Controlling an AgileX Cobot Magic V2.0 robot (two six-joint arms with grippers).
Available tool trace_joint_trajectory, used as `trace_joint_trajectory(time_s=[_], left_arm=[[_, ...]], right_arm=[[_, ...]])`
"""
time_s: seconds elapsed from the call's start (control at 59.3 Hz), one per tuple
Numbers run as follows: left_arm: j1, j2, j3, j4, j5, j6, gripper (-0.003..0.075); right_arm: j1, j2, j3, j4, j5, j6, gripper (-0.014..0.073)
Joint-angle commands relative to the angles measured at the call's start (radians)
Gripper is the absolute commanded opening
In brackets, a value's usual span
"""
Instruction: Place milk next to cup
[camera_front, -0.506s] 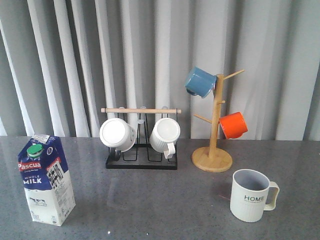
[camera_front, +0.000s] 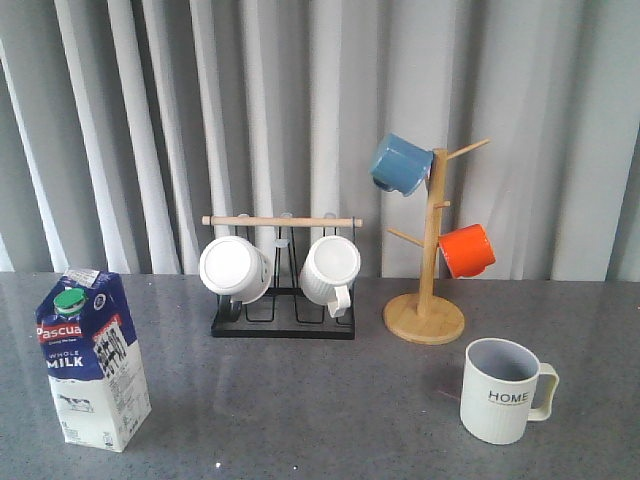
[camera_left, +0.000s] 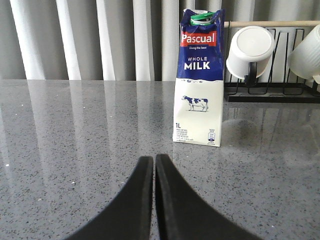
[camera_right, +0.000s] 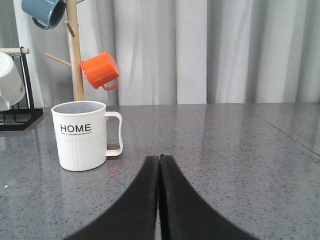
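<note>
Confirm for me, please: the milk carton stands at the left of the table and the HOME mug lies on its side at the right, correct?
Not quite. The HOME mug stands upright, its opening facing up, as the front view shows. The rest holds: the milk carton stands at the left of the table and the mug is at the right.

Front camera faces the curtain; low wrist cameras share its rack (camera_front: 282, 325).

Grey speckled surface (camera_front: 300, 420) here. Milk (camera_front: 92, 360) stands upright at the near left, cup (camera_front: 505, 390) upright at the near right, well apart. Further back, a black wire rack (camera_front: 283, 325) and a wooden mug tree (camera_front: 425, 318) sit side by side.
</note>
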Motion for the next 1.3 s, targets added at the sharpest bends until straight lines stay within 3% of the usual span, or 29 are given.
trace_joint_trajectory(time_s=[0.0,1.045,1.282], left_arm=[[0.001,-0.013,-0.02,-0.005,-0.074,-0.002,-0.0006],[0.001,-0.013,-0.02,-0.005,-0.076,-0.002,-0.0006],[0.001,-0.013,-0.02,-0.006,-0.085,-0.002,-0.0006]], right_arm=[[-0.001,-0.013,0.009,-0.004,-0.072,-0.004,-0.0004],[-0.001,-0.013,0.008,-0.002,-0.091,-0.002,-0.0004],[-0.001,-0.013,0.008,0.149,-0.144,0.002,-0.0004]])
